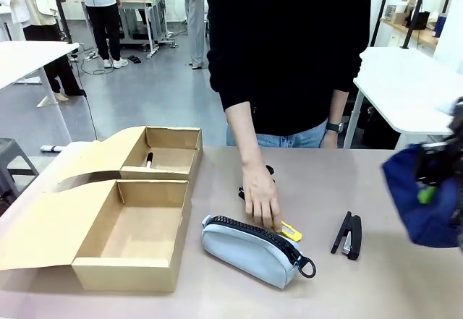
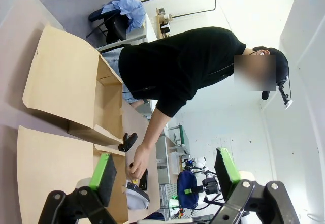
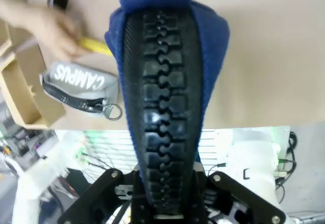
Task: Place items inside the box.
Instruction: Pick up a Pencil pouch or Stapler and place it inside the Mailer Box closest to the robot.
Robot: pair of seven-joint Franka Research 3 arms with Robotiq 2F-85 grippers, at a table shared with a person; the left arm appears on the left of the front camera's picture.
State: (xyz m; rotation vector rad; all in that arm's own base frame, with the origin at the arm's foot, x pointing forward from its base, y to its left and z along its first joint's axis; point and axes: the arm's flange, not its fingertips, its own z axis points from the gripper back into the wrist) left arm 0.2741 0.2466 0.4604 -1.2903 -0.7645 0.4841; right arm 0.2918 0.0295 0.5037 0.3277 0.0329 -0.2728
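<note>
While aloft, navy pouch (image 1: 404, 189), black zip (image 3: 163, 92)

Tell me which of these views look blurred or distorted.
Front view: the navy fabric zip pouch at the right edge is motion-smeared, while the tan cardboard box is sharp. Left wrist view: wide-angle, rolled, so the person leans sideways. Right wrist view: the person's hand is smeared; the pouch's black zip is crisp.

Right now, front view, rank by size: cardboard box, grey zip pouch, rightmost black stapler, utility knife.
cardboard box
grey zip pouch
rightmost black stapler
utility knife: mostly hidden under the person's hand, so unsure
</note>
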